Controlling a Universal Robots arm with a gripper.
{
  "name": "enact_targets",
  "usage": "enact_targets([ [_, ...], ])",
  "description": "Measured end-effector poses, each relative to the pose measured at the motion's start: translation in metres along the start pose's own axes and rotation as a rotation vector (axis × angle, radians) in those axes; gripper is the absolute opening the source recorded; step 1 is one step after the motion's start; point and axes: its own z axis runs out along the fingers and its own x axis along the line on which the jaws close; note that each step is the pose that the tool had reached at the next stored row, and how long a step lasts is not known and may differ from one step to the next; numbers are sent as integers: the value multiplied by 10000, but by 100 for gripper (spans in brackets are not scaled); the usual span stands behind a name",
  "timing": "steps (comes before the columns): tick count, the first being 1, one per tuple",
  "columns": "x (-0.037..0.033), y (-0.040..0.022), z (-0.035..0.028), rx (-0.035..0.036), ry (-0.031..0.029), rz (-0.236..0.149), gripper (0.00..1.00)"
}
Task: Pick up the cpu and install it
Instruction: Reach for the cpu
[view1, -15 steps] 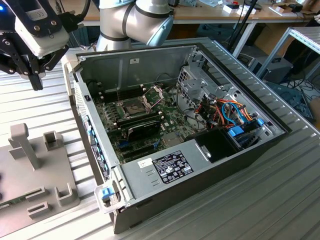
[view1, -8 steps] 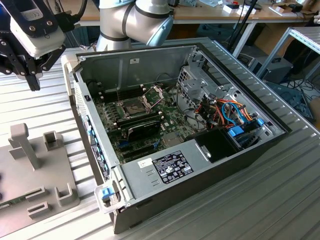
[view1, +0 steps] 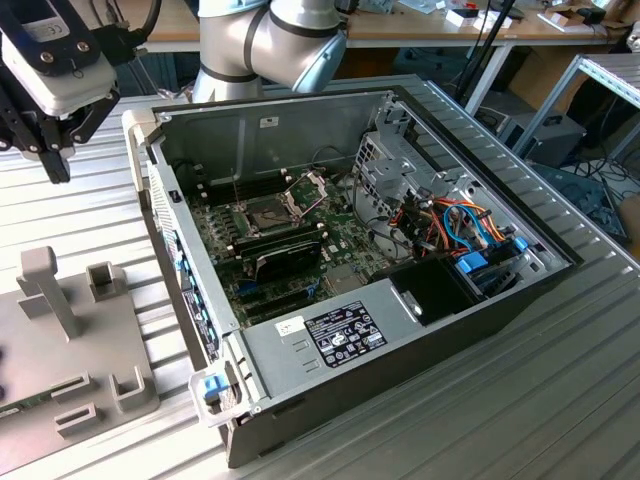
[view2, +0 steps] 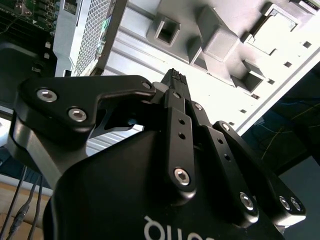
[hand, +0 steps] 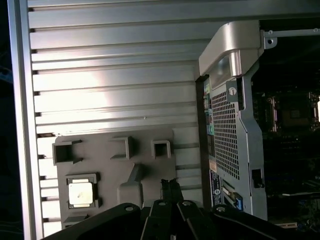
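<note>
The cpu (hand: 81, 193), a small square chip with a dull silvery top, lies flat in a recess of the grey holder plate (hand: 100, 165). My gripper (hand: 170, 186) hangs above that plate, beside the cpu and apart from it. Its fingertips (view2: 173, 78) are pressed together with nothing between them. In the exterior view the gripper (view1: 55, 165) sits high at the exterior view's left, outside the open computer case (view1: 330, 330). Inside the case, the dark socket (view1: 262, 213) on the motherboard lies bare, with its metal frame (view1: 308, 185) swung up.
The grey holder plate (view1: 60, 370) has upright posts and pockets under the gripper. The case's side wall (view1: 180, 250) stands between the plate and the motherboard. Drive cage and coloured cables (view1: 450, 225) fill the case's far side. A ribbed metal table (view1: 520, 400) carries everything.
</note>
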Motion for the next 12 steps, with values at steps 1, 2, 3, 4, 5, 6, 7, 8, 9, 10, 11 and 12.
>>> enact_targets([
  [1, 17, -1, -1, 1, 1, 0, 11],
  [2, 25, -2, -1, 1, 1, 0, 11],
  [3, 31, -2, -1, 0, 1, 0, 11],
  [4, 34, -3, -1, 0, 0, -1, 11],
  [5, 35, -3, -1, 0, 1, -2, 11],
  [6, 35, -3, -1, -1, 0, -2, 11],
  [7, 36, -3, -2, 1, 1, -1, 11],
  [8, 41, -3, -2, 0, 1, 0, 11],
  [9, 44, -3, -1, 0, 0, 0, 11],
  [10, 44, -3, -1, 0, 0, 0, 11],
  [11, 44, -3, -1, 0, 0, 0, 11],
  [12, 44, -3, -2, 0, 0, 0, 11],
])
